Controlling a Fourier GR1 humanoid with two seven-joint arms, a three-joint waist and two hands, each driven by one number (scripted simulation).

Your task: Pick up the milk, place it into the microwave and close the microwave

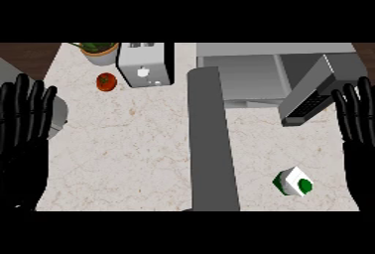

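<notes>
A: Where does the milk (293, 181) lie relative to the hands?

B: It rests on the worktop (132, 149) toward the near right, just left of the right hand (356, 124) and lower in the view than its fingertips. The left hand (26, 119) is well apart, across the worktop.

A: State of the hands?

B: Both show straight, spread fingers pointing up; neither holds anything.

A: And the microwave (249, 74)?

B: At the far right, its door (311, 94) swung open, directly beyond the milk. The right hand is judged better placed; it would need to draw back and inward.
</notes>
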